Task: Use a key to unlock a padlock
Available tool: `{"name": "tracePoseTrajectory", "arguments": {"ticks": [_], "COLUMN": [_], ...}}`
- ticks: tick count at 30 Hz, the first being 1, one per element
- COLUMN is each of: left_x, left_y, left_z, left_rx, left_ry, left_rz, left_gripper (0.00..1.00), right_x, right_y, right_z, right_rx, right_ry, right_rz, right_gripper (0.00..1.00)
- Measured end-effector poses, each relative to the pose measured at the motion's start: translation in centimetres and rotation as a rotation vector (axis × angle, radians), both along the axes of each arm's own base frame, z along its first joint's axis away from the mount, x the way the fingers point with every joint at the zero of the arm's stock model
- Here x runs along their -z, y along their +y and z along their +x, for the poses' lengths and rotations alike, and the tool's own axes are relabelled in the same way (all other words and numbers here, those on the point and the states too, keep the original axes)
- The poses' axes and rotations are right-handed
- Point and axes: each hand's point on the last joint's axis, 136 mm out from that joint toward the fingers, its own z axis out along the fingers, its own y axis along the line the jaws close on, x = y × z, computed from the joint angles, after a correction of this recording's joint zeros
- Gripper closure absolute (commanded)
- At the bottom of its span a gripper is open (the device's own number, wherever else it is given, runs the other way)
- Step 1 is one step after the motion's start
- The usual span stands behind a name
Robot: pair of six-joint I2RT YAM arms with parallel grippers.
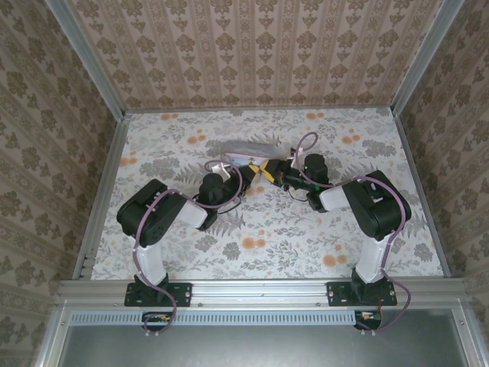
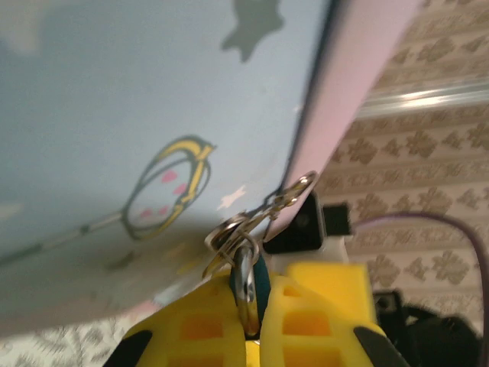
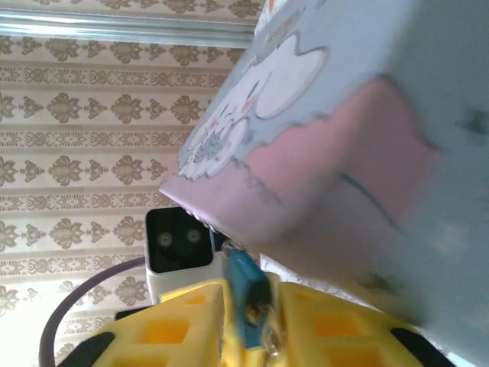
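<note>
Pinching the padlock (image 2: 258,277) between its yellow fingers (image 2: 321,306), the left gripper (image 2: 256,298) is pressing fully together on it. A silver loop and small rings (image 2: 228,238) are poking up against the pink edge of the pale blue tin (image 2: 114,92). The right gripper (image 3: 250,306) is meeting it at the same spot, over the middle of the tabletop (image 1: 306,245). A teal piece (image 3: 244,287) is sitting between its fingers, and I cannot tell whether they are gripping it or standing loose.
</note>
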Motion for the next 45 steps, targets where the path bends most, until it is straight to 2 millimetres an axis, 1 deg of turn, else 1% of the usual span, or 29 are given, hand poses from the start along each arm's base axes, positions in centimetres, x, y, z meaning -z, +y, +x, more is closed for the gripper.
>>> {"name": "tracePoseTrajectory", "arguments": {"ticks": [5, 11, 16, 21, 24, 27, 29, 34, 36, 41, 45], "left_x": [1.3, 1.8, 1.8, 1.8, 1.8, 1.8, 1.8, 1.9, 2.0, 2.3, 2.6], "left_y": [0.1, -0.4, -0.8, -0.7, -0.5, -0.3, -0.2, 0.1, 0.1, 0.0, 0.0], "left_z": [-0.9, -2.2, -3.0, -3.1, -3.0, -2.9, -2.8, -2.8, -2.9, -3.1, -3.2], "left_rx": [0.049, 0.13, 0.183, 0.203, 0.209, 0.211, 0.213, 0.219, 0.223, 0.234, 0.237], "left_ry": [0.015, 0.025, 0.028, 0.029, 0.024, 0.019, 0.016, 0.016, 0.018, 0.024, 0.031], "left_rz": [0.033, 0.038, 0.034, 0.031, 0.033, 0.036, 0.037, 0.04, 0.043, 0.045, 0.048], "left_gripper": [1.0, 1.0, 1.0, 1.0, 1.0, 1.0, 1.0, 1.0, 1.0, 1.0, 1.0], "right_x": [0.9, 1.0, 1.5, 3.0, 3.1, 2.6, 1.6, -0.1, -0.2, 0.0, 0.5], "right_y": [0.3, 0.2, -0.2, -1.1, -1.9, -2.7, -3.4, -4.9, -4.9, -3.7, -2.9], "right_z": [-1.1, -3.0, -5.1, -7.1, -8.4, -9.3, -9.5, -9.7, -9.8, -10.3, -10.3], "right_rx": [-0.037, -0.078, -0.112, -0.135, -0.145, -0.141, -0.127, -0.09, -0.094, -0.142, -0.167], "right_ry": [0.014, -0.011, -0.033, -0.018, -0.028, -0.064, -0.121, -0.271, -0.329, -0.484, -0.606], "right_rz": [-0.024, -0.074, -0.14, -0.22, -0.273, -0.333, -0.391, -0.563, -0.649, -0.867, -1.028], "right_gripper": [0.52, 0.37, 0.33, 0.33, 0.33, 0.34, 0.36, 0.4, 0.41, 0.48, 0.5]}}
